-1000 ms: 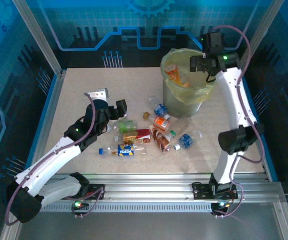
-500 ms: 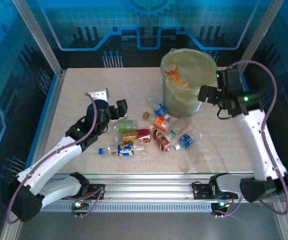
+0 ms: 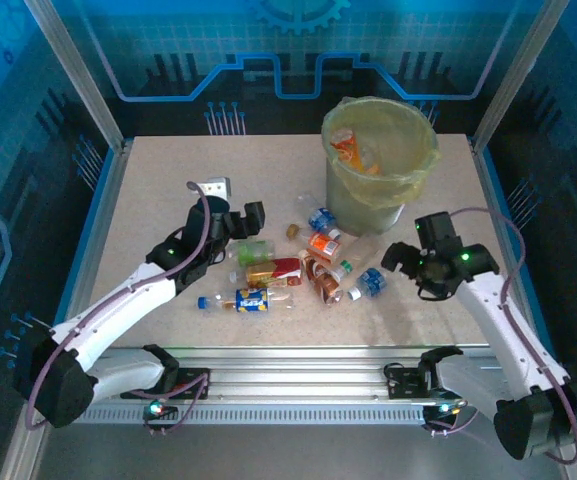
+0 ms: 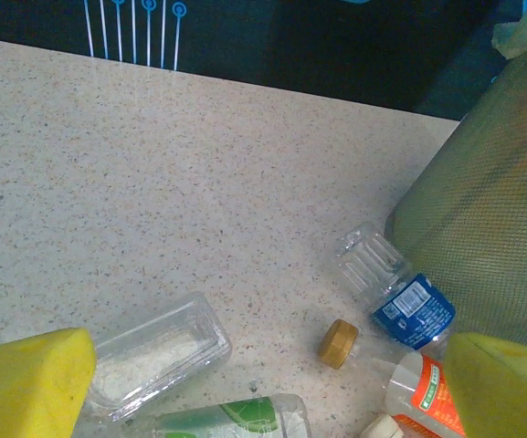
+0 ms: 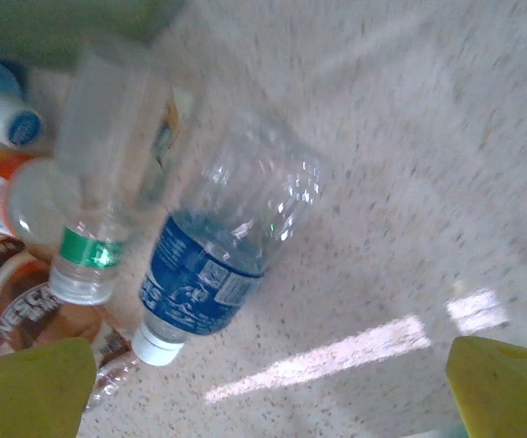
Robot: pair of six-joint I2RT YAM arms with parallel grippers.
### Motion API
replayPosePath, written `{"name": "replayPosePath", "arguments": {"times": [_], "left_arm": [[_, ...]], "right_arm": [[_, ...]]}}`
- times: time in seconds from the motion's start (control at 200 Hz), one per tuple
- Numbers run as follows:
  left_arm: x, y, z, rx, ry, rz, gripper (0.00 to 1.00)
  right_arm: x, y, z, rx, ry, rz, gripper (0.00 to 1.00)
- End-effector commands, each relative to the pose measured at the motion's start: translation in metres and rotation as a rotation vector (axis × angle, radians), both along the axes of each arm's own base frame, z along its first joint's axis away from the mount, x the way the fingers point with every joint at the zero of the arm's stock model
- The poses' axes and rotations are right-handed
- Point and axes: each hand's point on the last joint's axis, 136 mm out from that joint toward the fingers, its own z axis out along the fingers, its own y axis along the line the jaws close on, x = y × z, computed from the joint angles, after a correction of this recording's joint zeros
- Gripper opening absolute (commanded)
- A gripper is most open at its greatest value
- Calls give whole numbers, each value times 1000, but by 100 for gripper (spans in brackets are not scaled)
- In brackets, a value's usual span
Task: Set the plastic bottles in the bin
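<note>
Since the right gripper [image 5: 263, 397] hangs with its jaws spread wide and nothing between them, the step in hand looks to be a pick of the blue-labelled bottle [image 5: 216, 265]. It lies on its side just ahead of the fingertips, white cap toward them. A green-banded bottle [image 5: 99, 219] lies close on the gripper's left; the wrist view is blurred, so I cannot tell whether the two touch.

To do this well, the pads should straddle the body at the label, not the neck. They should also sink low enough that the thin wall does not squirt out as they close. Keeping the left pad off the green-banded neighbour matters most.

On the gripper's right the table [image 5: 409, 182] is bare, so there is room to come in from that side, with the side rail [image 3: 508, 240] further out. The bin [image 3: 368, 195] stands near, beyond and to the gripper's left. Its bag-lined rim is well above the bottle, so the lift should clear that rim before crossing over.

The left gripper [image 4: 265, 388], likewise spread and empty, hovers with the other plastic bottles [image 3: 288, 268] just ahead of it. That pile lies between the two grippers, so reaching in together would likely crowd them.
</note>
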Motion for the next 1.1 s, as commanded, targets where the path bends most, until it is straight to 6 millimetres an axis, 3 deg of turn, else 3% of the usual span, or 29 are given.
{"name": "replayPosePath", "arguments": {"times": [0.0, 0.52, 1.096], "left_arm": [[6, -3, 14, -48, -28, 4, 99], [9, -5, 4, -42, -2, 4, 99], [9, -2, 2, -34, 2, 19, 99]], "right_arm": [[5, 24, -13, 145, -6, -40, 100], [22, 40, -54, 162, 67, -33, 100], [24, 30, -98, 54, 191, -58, 95]]}}
